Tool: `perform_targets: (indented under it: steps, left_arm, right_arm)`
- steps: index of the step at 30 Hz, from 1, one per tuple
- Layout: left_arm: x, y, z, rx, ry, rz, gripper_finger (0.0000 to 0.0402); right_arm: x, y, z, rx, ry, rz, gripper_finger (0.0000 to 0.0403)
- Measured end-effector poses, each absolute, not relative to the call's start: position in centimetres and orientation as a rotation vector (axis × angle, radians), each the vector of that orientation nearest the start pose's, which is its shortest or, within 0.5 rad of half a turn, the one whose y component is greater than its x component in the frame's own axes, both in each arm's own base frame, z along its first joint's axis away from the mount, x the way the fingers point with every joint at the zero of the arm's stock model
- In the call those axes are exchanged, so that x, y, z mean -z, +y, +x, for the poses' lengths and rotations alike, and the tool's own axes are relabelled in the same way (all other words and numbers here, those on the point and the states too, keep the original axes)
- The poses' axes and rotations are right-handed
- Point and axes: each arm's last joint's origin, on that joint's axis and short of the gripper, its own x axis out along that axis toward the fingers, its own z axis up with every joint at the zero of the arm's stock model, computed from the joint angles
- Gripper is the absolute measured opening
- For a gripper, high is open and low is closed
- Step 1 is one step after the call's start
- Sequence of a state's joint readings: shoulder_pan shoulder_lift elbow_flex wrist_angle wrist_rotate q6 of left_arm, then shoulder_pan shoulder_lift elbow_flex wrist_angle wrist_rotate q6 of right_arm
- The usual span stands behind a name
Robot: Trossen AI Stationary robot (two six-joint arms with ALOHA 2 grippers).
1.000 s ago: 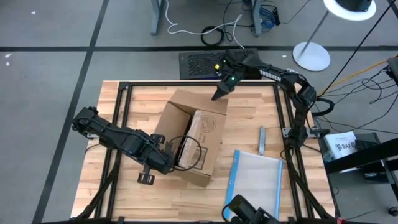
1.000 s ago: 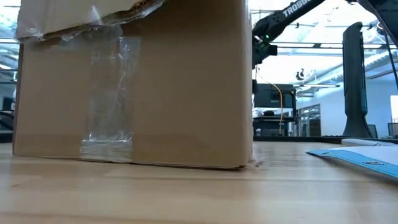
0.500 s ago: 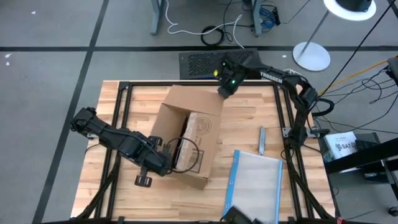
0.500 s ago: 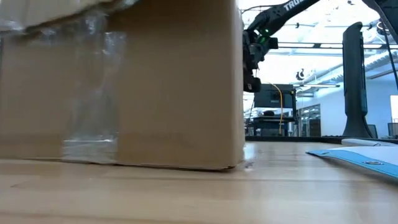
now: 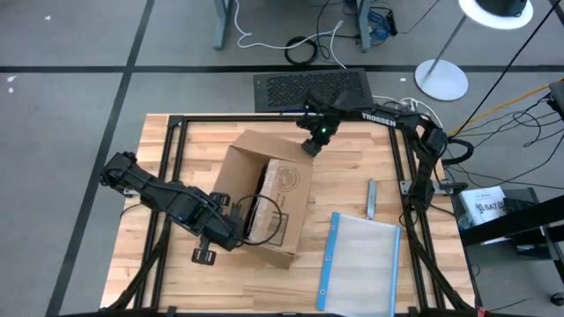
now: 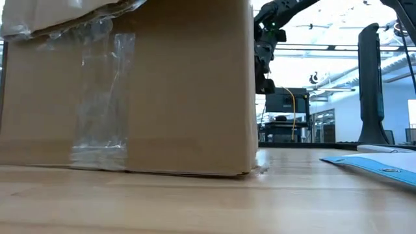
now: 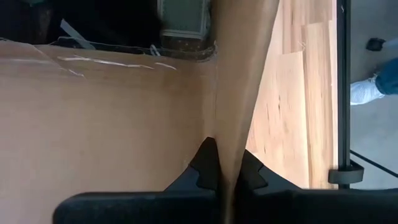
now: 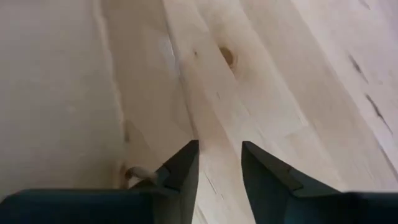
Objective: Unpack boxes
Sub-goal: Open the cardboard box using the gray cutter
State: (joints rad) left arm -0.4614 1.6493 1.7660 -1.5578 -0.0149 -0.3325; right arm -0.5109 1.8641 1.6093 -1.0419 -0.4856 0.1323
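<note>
The left hand point(image 5: 231, 220) is clamped on a flap of the brown carton point(image 5: 264, 204), its two fingers point(image 7: 205, 167) pinched together with the thin cardboard edge between them. I judge this grip is meant to anchor the carton and keep its mouth turned open while the other arm works. The carton stands upright on the bench point(image 5: 352, 255), just ahead of the left hand, with a printed top flap lying partly over the opening.

The right hand point(image 5: 310, 146) hovers at the carton's far corner, its fingers point(image 8: 185, 167) apart with only bare bench boards between them; it holds nothing. It looks placed to catch the upper flap or wall there. Beyond the right hand, toward the near edge, lies a clear pouch with a blue edge point(image 5: 359, 264).

The left wrist view alone shows the pinch on the flap. The low view alone shows the glossy tape strip point(image 6: 101, 97) on the carton's side wall. The high view alone shows both arms together.
</note>
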Motion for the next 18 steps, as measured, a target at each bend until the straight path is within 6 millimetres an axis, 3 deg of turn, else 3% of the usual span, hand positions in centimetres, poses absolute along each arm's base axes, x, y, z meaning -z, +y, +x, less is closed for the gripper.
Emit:
perform_targets:
  steps: [9, 14, 18]
  left_arm:
    - [-35.9, -12.6, 26.1, 0.083, 1.414, 0.115, 0.0008]
    - [-35.9, -12.6, 26.1, 0.083, 1.419, 0.114, 0.0008]
    - [-35.9, -12.5, 26.1, 0.057, 1.418, 0.104, 0.0008]
  right_arm:
    - [-26.3, -12.9, 34.7, 0.062, 1.233, 0.629, 0.0099]
    - [-26.1, -12.9, 32.5, 0.198, 1.451, 0.607, 0.0098]
    - [-28.2, -13.7, 29.7, 0.333, 1.500, 0.591, 0.0098]
